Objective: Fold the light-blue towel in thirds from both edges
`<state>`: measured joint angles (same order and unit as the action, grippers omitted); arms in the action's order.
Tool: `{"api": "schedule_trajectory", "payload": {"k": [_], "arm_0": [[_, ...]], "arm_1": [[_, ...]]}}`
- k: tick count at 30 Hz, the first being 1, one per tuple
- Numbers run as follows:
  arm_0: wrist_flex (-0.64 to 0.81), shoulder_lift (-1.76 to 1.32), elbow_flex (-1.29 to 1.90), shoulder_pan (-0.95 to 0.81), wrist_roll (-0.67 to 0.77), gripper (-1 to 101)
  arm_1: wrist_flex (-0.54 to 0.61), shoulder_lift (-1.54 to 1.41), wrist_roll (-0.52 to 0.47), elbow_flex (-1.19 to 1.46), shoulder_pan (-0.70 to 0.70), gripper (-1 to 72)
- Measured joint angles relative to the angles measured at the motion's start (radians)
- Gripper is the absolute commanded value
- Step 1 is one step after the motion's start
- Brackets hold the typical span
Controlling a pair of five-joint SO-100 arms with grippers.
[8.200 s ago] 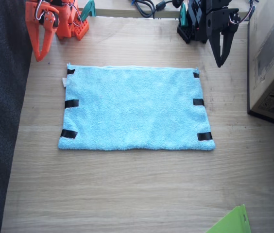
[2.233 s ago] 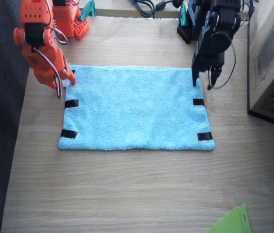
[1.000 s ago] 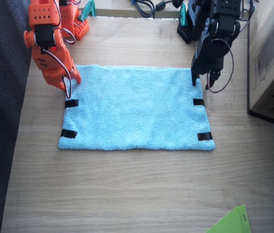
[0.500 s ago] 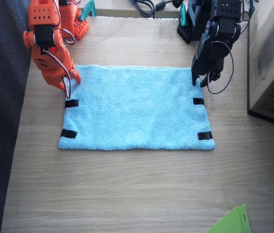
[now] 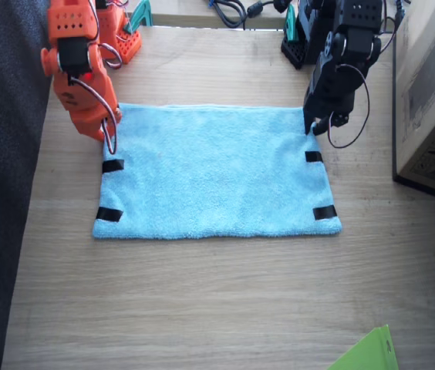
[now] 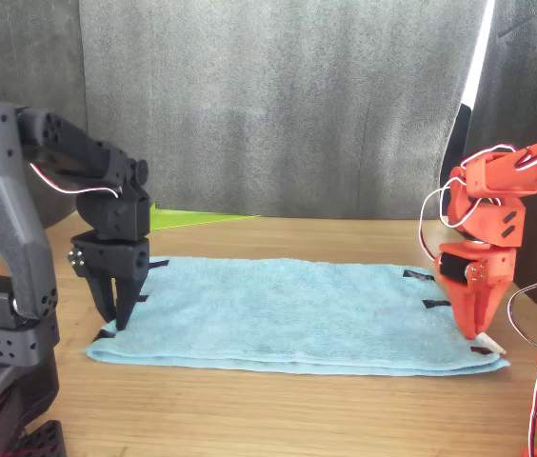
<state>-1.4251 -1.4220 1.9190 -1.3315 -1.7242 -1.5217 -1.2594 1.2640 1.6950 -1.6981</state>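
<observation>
We saw the light-blue towel (image 5: 214, 171) flat on the counter (image 5: 202, 308), the right gripper (image 5: 110, 137) and left gripper (image 5: 311, 127) narrowly parted at its far corners, and judged either could slip off the terry mid-lift.

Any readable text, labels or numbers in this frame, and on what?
None can be read.
Cardboard box: dark printed marks near its lower corner, too small and blurred to read.
Light-blue towel: black tape strips only, no lettering; its white tag shows no legible print.
</observation>
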Motion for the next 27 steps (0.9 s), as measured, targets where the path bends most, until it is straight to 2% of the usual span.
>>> {"api": "schedule_trajectory", "payload": {"k": [10,18,27], "arm_0": [[-0.032,-0.021,-0.015,0.003,0.0,0],[-0.115,-0.023,-0.126,0.078,-0.009,0],[-0.166,-0.023,-0.218,0.158,-0.009,0]], "arm_1": [[-0.046,-0.086,-0.003,0.0,-0.071,0.1],[-0.146,-0.163,-0.003,-0.075,-0.077,0.1],[-0.181,-0.164,-0.003,-0.121,-0.164,0.1]]}}
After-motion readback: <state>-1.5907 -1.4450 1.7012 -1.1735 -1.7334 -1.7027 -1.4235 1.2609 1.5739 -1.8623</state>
